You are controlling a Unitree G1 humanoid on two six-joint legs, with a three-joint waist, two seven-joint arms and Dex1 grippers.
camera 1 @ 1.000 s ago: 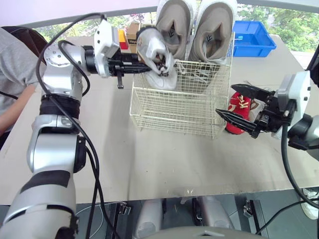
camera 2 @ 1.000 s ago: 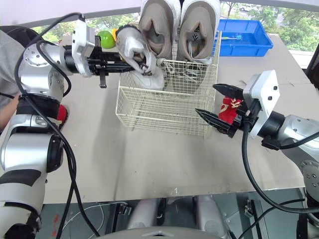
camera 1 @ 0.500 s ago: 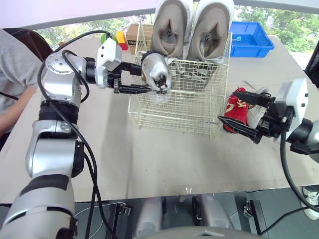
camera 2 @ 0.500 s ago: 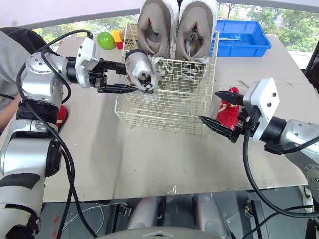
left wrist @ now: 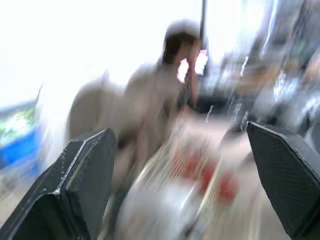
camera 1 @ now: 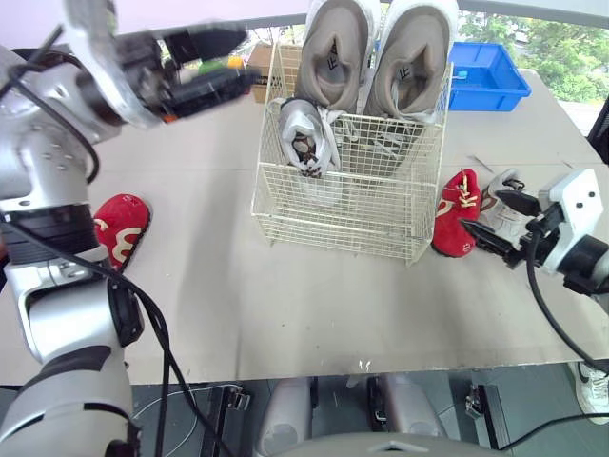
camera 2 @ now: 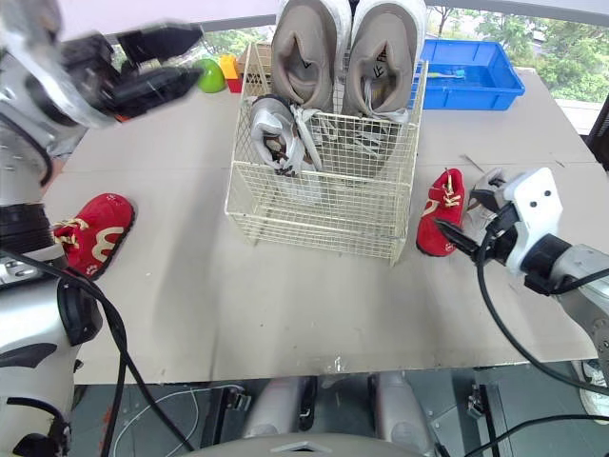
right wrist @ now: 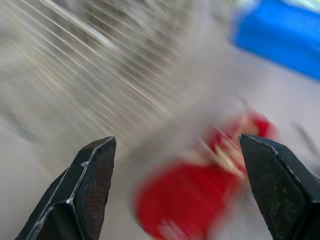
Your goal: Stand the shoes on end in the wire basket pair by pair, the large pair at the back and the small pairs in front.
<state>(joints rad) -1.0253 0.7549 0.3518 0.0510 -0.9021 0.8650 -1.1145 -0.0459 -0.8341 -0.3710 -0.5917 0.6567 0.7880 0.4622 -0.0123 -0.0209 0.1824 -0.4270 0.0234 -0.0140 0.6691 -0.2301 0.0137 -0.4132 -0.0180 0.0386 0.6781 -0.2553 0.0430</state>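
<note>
At the far left of the tabletop [camera 1: 285,314] a red shoe [camera 1: 119,233] lies alone, well apart from everything else. Above it the left claw [camera 1: 211,65] hangs high in the air, its two black fingers spread wide with nothing between them. The left wrist view shows the same broad gap. Near it, toward the back edge of the tabletop, sits a green ball [camera 2: 203,74].

In the middle stands the wire basket [camera 1: 333,224]. The large grey pair [camera 1: 371,57] stands on end along its back wall, side by side, openings facing forward and rising well above the rim. In front of the left shoe of that pair, toward the basket's left side, a small silver shoe [camera 1: 303,143] also stands on end inside the wire.

Just beside the basket's right front corner a second red shoe [camera 1: 455,211] is propped up on the tabletop, and a small grey shoe [camera 1: 493,195] lies just to the right of it. The right claw [camera 1: 497,221] sits low, near these two shoes, its fingers parted wide and empty and pointed toward the second red shoe, which appears ahead of the fingers in the right wrist view. At the back right of the tabletop is a blue bin [camera 1: 485,76].
</note>
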